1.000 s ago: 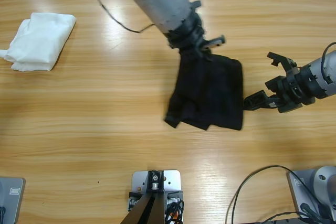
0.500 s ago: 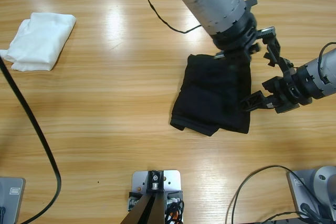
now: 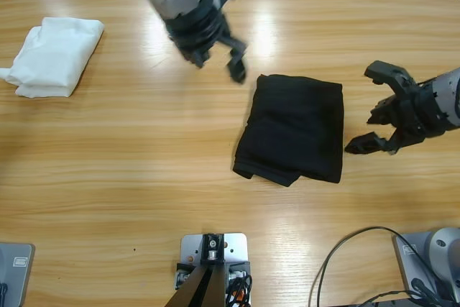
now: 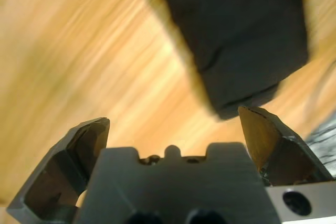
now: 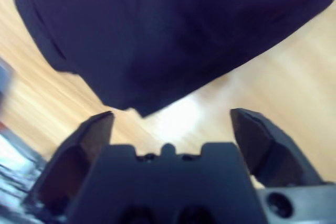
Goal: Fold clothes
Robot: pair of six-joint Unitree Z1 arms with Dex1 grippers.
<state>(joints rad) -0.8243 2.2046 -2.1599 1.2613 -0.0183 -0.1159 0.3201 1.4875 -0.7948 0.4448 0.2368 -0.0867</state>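
Shirt [image 3: 293,129] lies folded compact right of table [image 3: 108,170] centre. Left gripper [image 3: 228,57], right gripper [image 3: 379,111]: jaws apart, empty. Folding appears complete.

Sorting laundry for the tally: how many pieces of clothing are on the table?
2. The black shirt lies folded right of the table's middle, between the two open grippers. The white folded garment sits near the far left corner. Nothing seems hidden.

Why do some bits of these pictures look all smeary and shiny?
High view: the left gripper is smeared and glare shines on the table. Left wrist view: the wood streaks and the black shirt has soft edges. Right wrist view: the shirt is blurry.
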